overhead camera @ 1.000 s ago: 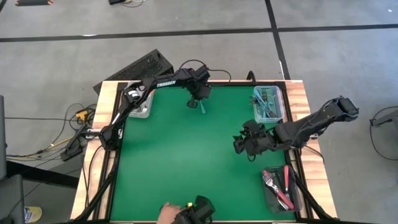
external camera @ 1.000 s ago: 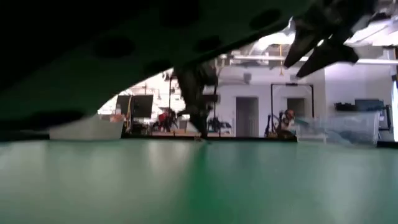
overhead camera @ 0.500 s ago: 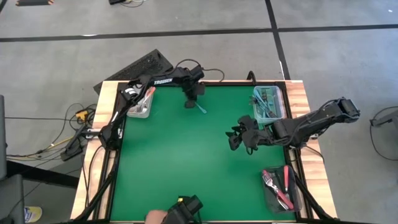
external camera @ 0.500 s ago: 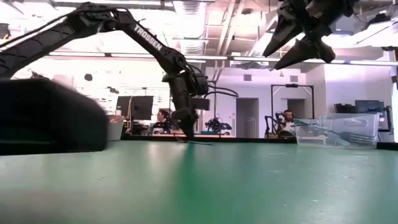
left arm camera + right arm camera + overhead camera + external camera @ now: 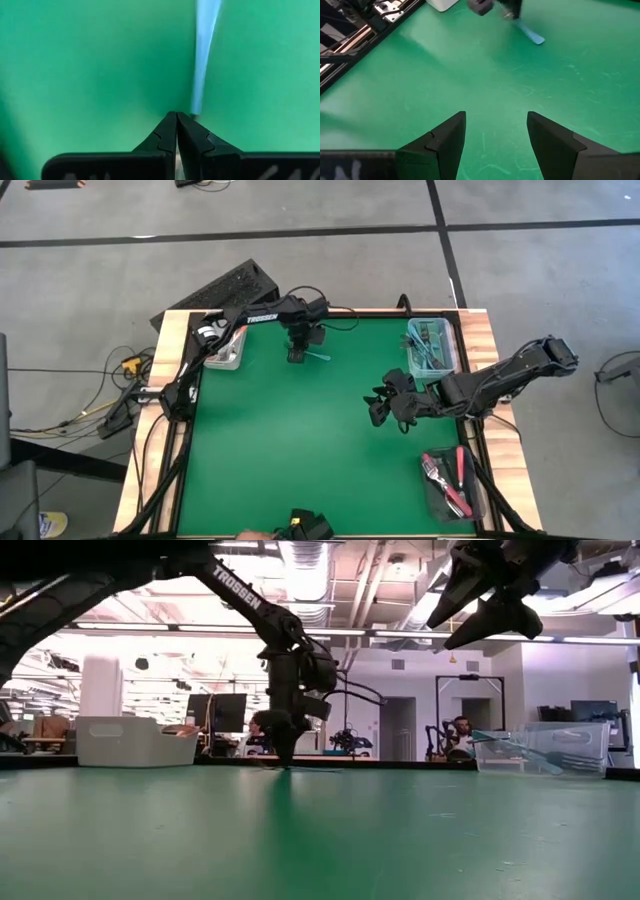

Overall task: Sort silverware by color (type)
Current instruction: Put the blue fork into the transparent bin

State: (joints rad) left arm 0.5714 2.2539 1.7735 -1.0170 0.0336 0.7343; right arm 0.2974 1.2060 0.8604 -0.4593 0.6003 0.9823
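Pinching a light blue fork (image 5: 317, 356) at the far end of the green mat (image 5: 300, 440), left claw (image 5: 297, 356) pressed down low on it.

My left fingers (image 5: 176, 131) are squeezed tight together with the blue handle poking out past the tips, just right of the light grey bin (image 5: 226, 347) on the far left. My right claw (image 5: 377, 406) hangs above the mat toward the right, spread wide and holding nothing. More blue forks sit in the far right bin (image 5: 433, 347), and pink-red ones (image 5: 459, 467) lie in the dark tray (image 5: 448, 485) near right.
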